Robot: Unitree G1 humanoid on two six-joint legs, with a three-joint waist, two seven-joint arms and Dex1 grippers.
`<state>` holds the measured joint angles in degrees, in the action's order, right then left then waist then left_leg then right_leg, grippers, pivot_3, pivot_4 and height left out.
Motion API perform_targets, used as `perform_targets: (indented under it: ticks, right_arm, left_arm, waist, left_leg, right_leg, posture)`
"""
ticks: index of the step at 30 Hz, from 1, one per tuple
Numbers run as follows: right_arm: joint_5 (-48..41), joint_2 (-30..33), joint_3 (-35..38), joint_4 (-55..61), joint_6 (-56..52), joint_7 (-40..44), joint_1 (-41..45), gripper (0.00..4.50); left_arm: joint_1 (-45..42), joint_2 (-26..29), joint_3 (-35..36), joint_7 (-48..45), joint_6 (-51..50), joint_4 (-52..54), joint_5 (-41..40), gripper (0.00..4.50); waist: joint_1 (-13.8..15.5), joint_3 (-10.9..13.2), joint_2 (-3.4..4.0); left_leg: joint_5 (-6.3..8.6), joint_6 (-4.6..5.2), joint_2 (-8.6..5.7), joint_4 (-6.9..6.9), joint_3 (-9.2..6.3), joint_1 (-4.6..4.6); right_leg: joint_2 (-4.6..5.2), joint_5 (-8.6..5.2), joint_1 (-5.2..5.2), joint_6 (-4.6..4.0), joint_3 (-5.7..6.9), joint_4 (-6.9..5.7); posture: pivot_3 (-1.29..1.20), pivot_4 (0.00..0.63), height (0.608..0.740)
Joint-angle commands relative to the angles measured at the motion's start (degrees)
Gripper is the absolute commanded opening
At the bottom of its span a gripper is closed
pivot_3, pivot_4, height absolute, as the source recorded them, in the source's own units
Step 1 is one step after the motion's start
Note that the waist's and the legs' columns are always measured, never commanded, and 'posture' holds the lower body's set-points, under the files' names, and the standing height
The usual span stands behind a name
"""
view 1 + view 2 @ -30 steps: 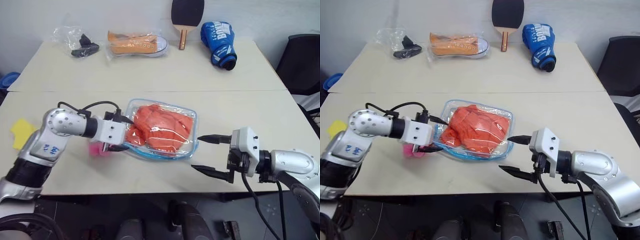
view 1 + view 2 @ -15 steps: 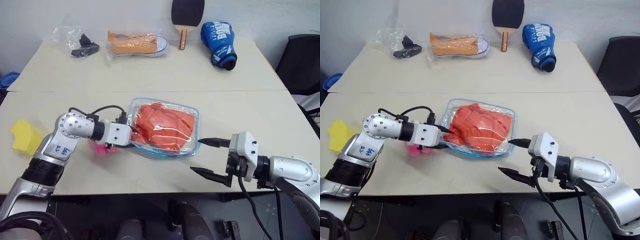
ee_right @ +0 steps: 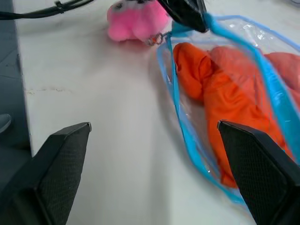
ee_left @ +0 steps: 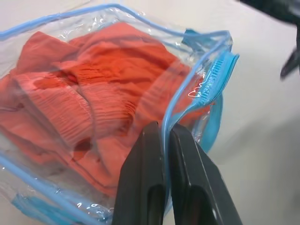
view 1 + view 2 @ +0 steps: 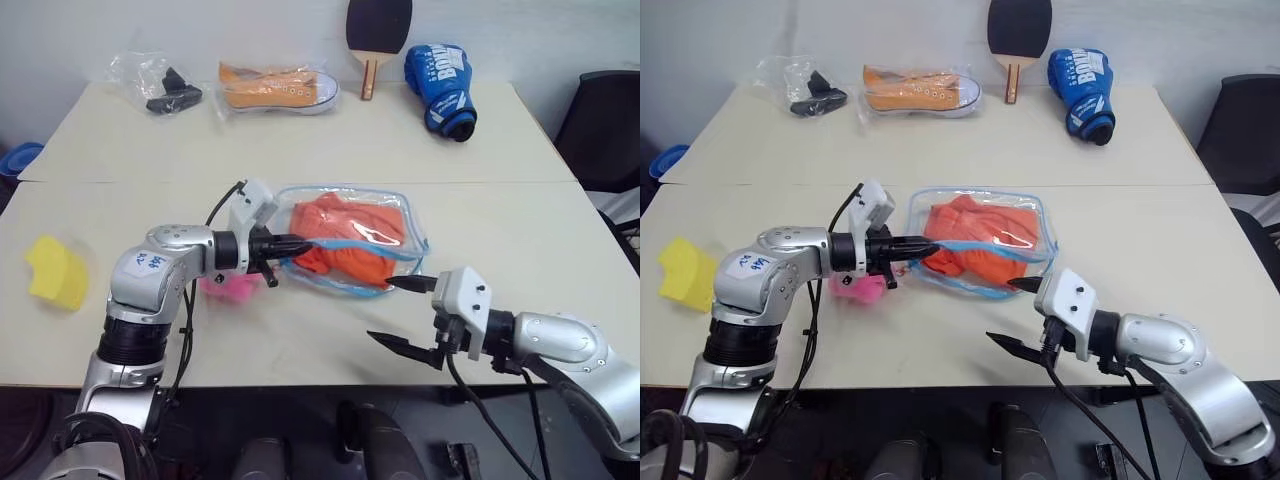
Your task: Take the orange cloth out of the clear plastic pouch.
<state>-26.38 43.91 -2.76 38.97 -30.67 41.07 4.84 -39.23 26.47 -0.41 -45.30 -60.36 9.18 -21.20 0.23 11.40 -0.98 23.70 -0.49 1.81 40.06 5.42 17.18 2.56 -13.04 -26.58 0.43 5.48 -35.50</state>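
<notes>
While the clear plastic pouch [image 5: 350, 240] lies at frame centre on the tabletop [image 5: 300, 150], the orange cloth [image 5: 350, 245] sits inside it. Left gripper [image 5: 300, 243] fingers pinch the pouch's blue edge. Right gripper [image 5: 400, 312], lower right, has fingers spread wide, holding nothing.

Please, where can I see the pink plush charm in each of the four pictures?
Left eye view: pink plush charm, under the left gripper.
Right eye view: the same place.
Left wrist view: not in it.
Right wrist view: near the top.
Shared landmark: the clear plastic pouch, beside the charm.
</notes>
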Motion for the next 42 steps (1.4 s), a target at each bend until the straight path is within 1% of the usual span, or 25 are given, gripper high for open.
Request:
perform_targets:
  ticks: [1,5,8,11,14,23,26,30,32,35,38,40,42]
  right_arm:
    - [3.38,-3.35,-2.18,-0.66,-1.04,-4.76,2.75,4.50]
    - [8.21,-8.00,-5.66,-4.42,-2.24,-9.59,7.22,4.50]
    - [10.68,-11.39,-6.81,-7.41,-3.23,-12.69,9.83,4.50]
    - [14.23,-12.92,-8.76,-11.16,-3.32,-14.25,11.81,4.50]
    - [14.09,-15.52,-8.65,-13.59,-3.50,-14.75,12.49,4.50]
    - [18.63,-17.57,-9.89,-19.83,-1.91,-15.13,15.87,4.50]
    - [15.91,-20.11,-7.94,-20.48,-2.23,-14.60,16.54,3.89]
    - [13.11,-22.14,-5.14,-19.39,-4.33,-14.56,16.73,2.55]
    - [10.48,-22.56,-3.62,-17.43,-5.71,-13.39,16.26,2.55]
    - [8.81,-20.46,-3.72,-13.49,-6.71,-10.64,14.42,2.55]
    - [7.16,-20.03,-2.72,-10.85,-7.81,-10.28,13.10,2.55]
    - [8.69,-19.56,-2.57,-10.71,-7.64,-11.65,12.91,2.55]
    - [14.18,-18.02,-4.52,-13.34,-5.80,-14.13,13.88,2.55]
  left_arm:
    - [-0.34,-1.10,-0.30,2.84,-2.01,4.10,-1.79,0.24]
    - [-0.14,-2.26,-2.41,4.33,-1.62,5.55,-2.30,0.24]
    - [-0.55,-2.33,-3.71,4.64,-0.95,5.76,-2.33,0.24]
    - [-0.64,-2.31,-4.04,5.03,-0.75,5.58,-2.50,0.24]
    - [-0.52,-1.88,-4.94,5.01,0.48,5.50,-2.09,0.24]
    - [0.47,-2.20,-5.61,6.13,1.07,6.38,-2.68,0.24]
    - [1.05,-1.73,-6.14,6.13,1.89,6.63,-2.32,0.19]
    - [1.30,-1.41,-6.07,6.24,2.31,6.59,-2.54,0.19]
    - [1.51,-1.29,-6.04,6.36,2.56,6.55,-2.57,0.19]
    - [1.79,-1.22,-6.13,6.56,3.25,6.16,-2.33,0.19]
    - [1.86,-1.12,-6.29,6.73,3.76,6.00,-2.14,0.19]
    - [1.91,-1.04,-6.38,6.76,3.92,6.07,-2.19,0.19]
    - [2.03,-1.05,-6.52,6.75,3.91,6.46,-2.39,0.19]
  waist:
    - [-0.27,0.00,0.00]
    - [-0.27,0.00,0.00]
    - [-0.26,-0.01,0.00]
    - [-0.27,0.00,0.00]
    - [-0.27,-0.01,0.00]
    - [-0.33,-0.01,0.01]
    - [-0.39,-0.01,0.01]
    - [-0.39,0.00,0.01]
    - [-0.37,0.00,0.01]
    - [-0.34,-0.01,0.01]
    - [-0.32,0.00,0.01]
    - [-0.37,0.00,0.01]
    - [-0.38,-0.01,0.01]
  left_leg:
    - [-0.01,-0.03,0.01,0.00,0.00,-0.01]
    - [-0.09,-0.16,-0.01,0.01,0.02,-0.05]
    - [-0.11,-0.20,-0.01,0.00,-0.01,-0.04]
    - [-0.11,-0.20,-0.01,0.00,0.00,-0.03]
    - [-0.11,-0.20,-0.01,0.00,-0.01,-0.03]
    - [-0.11,-0.19,0.01,0.00,-0.02,-0.02]
    - [-0.11,-0.19,0.01,0.00,-0.01,-0.02]
    - [-0.11,-0.19,0.03,-0.02,-0.02,-0.02]
    - [-0.11,-0.19,0.02,-0.01,-0.02,-0.02]
    - [-0.11,-0.19,0.02,-0.03,-0.05,-0.01]
    - [-0.11,-0.19,0.02,-0.05,-0.07,-0.01]
    - [-0.11,-0.19,0.01,-0.05,-0.06,-0.01]
    - [-0.11,-0.19,0.01,-0.05,-0.05,-0.01]
  right_leg:
    - [0.00,0.00,0.00,0.00,-0.01,-0.02]
    - [0.02,-0.01,-0.01,-0.04,-0.05,-0.10]
    - [0.02,-0.03,-0.03,-0.07,-0.05,-0.13]
    - [0.02,-0.03,-0.05,-0.08,-0.04,-0.12]
    - [0.02,-0.04,-0.05,-0.08,-0.04,-0.11]
    - [0.01,-0.04,-0.05,-0.08,-0.04,-0.11]
    - [0.02,-0.04,-0.05,-0.08,-0.04,-0.10]
    - [0.01,-0.04,-0.06,-0.09,-0.04,-0.11]
    - [0.03,-0.04,-0.06,-0.09,-0.04,-0.11]
    - [0.03,-0.04,-0.06,-0.09,-0.02,-0.10]
    - [0.03,-0.04,-0.07,-0.08,0.00,-0.06]
    - [0.03,-0.04,-0.06,-0.08,-0.01,-0.08]
    - [0.03,-0.04,-0.06,-0.08,-0.01,-0.09]
  posture:
    - [0.00,0.150,0.740]
    - [0.00,0.150,0.740]
    - [0.00,0.150,0.740]
    - [0.00,0.150,0.740]
    - [0.00,0.150,0.740]
    - [0.00,0.150,0.740]
    - [0.00,0.150,0.740]
    - [0.00,0.150,0.740]
    - [0.00,0.150,0.740]
    - [0.00,0.150,0.740]
    - [0.00,0.150,0.740]
    - [0.00,0.150,0.740]
    - [0.00,0.150,0.740]
